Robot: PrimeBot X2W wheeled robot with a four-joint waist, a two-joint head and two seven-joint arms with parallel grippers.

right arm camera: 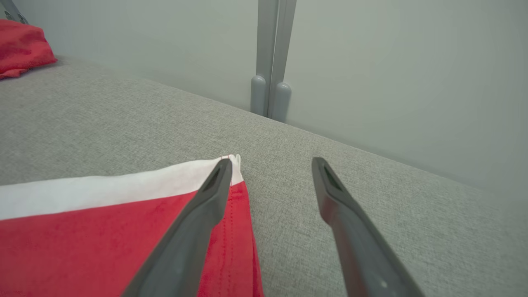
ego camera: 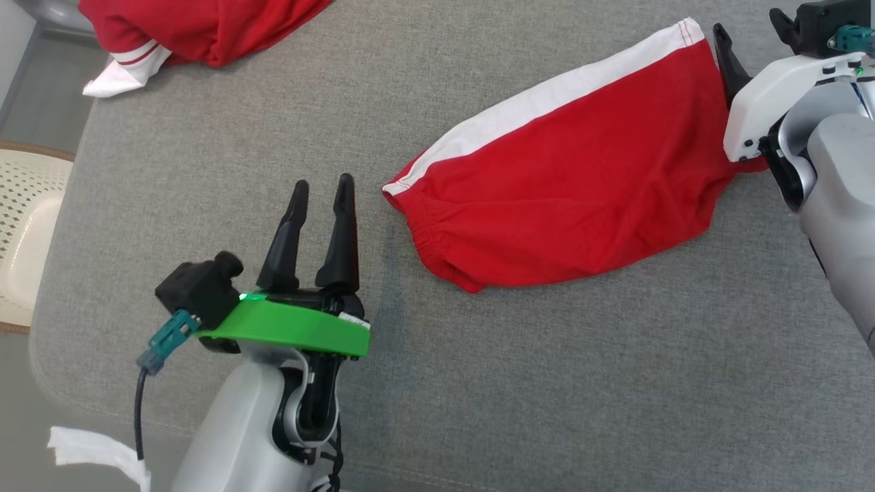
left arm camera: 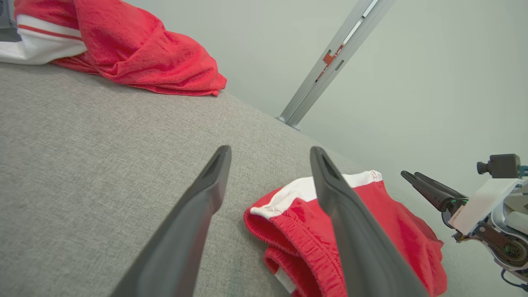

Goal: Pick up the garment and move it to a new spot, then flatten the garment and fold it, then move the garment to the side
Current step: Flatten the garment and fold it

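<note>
- Grey upholstered surface [ego camera: 205, 171] spreads across the head view, with a pale wall [right arm camera: 392, 82] behind it.
- The garment [ego camera: 581, 198], red shorts with a white side stripe, lies folded flat on the right half of the surface, its elastic waistband pointing towards the middle.
- A second red and white garment [ego camera: 198, 27] sits crumpled at the far left corner, well apart.
- Right gripper [right arm camera: 272, 161]: fingers spread wide and holding nothing. One finger is over the shorts' striped hem corner; whether it touches is unclear.
- Left gripper [ego camera: 322, 182]: fingers apart and empty, near the waistband without touching it.
- A grey metal post [right arm camera: 272, 53] rises behind the surface.
</note>
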